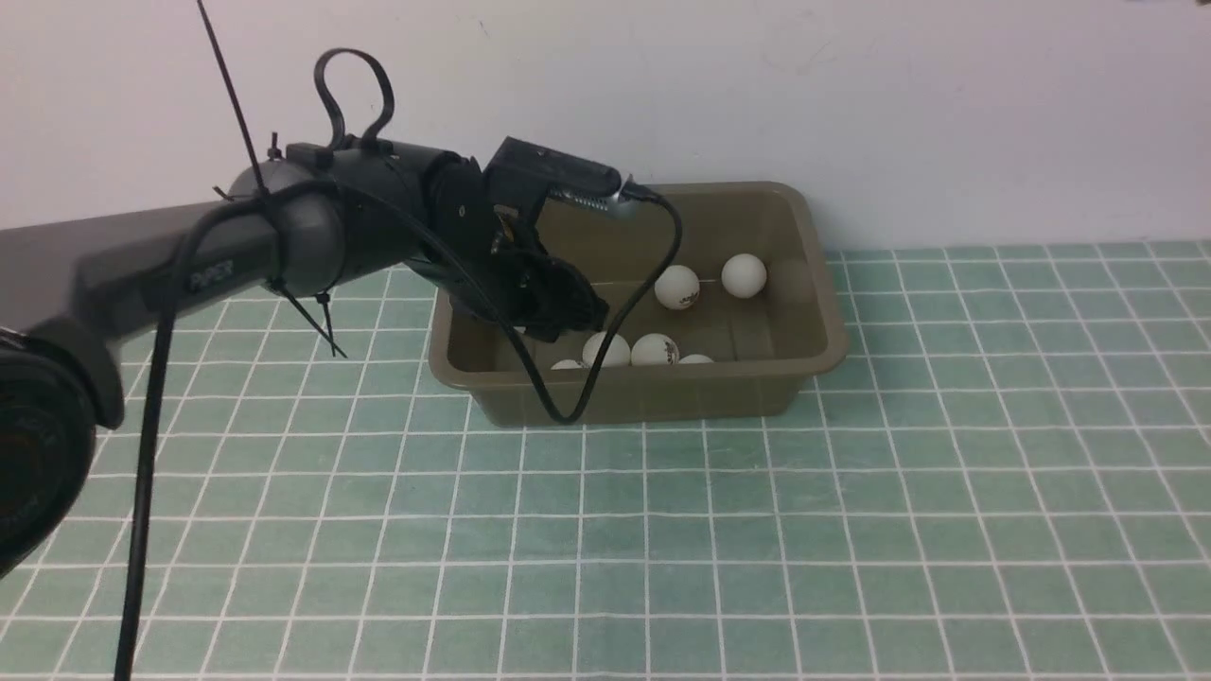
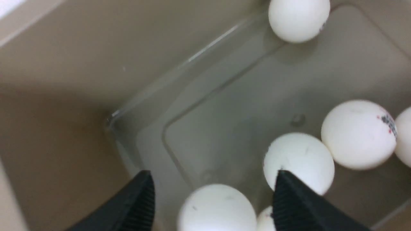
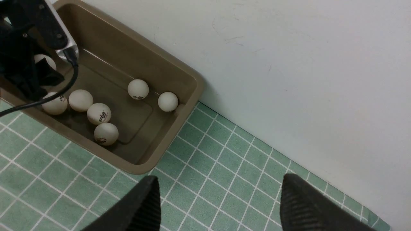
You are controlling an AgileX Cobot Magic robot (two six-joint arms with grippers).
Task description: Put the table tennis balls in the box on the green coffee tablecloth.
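The olive-brown box (image 1: 662, 397) stands on the green coffee tablecloth (image 1: 851, 530) against the wall. Several white table tennis balls lie in it, two near the far wall (image 1: 677, 287) (image 1: 744, 275), one at the left end and the others along the near wall (image 1: 655, 350). My left gripper (image 1: 577, 317) reaches down into the box's left half. In the left wrist view it (image 2: 212, 175) is open, with one ball (image 2: 216, 208) loose between the fingers, a gap on each side. My right gripper (image 3: 220, 178) hangs open and empty over the tablecloth (image 3: 208, 166), to the right of the box (image 3: 128, 48).
A white wall runs right behind the box. The left arm's black cable (image 1: 605, 378) loops over the box's near rim. Bare checked cloth stretches in front of and to the right of the box.
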